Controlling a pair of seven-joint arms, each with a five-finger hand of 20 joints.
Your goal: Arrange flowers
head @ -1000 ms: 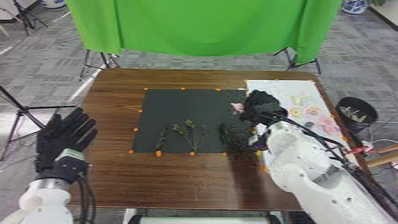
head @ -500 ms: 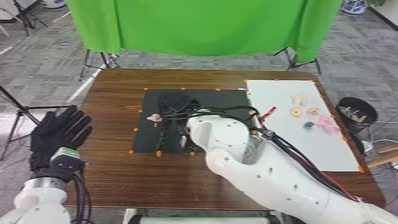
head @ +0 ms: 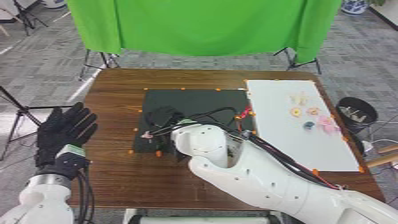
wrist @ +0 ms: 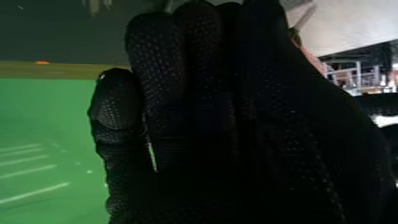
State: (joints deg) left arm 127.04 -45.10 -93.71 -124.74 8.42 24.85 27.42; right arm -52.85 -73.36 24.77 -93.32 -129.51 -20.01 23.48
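The brown worktop (head: 115, 180) supports all items. The right arm (head: 258, 180) crosses its near side and, with its loose cables (head: 282, 156), obstructs access to the mat. The white board (head: 324, 150) lies right of the dark mat (head: 209, 100). The left hand (head: 64, 130) is open beside the mat, holding nothing. The right hand (head: 163, 117) is over the mat's left half, apparently closed in a pinch on the pink flower (head: 147, 135), whose head projects at the mat's left edge. Loose blossoms (head: 313, 111) occupy the board. The flower should be light, with soft petals that crush readily and a thin stem prone to bending; grip the stem, not the head.
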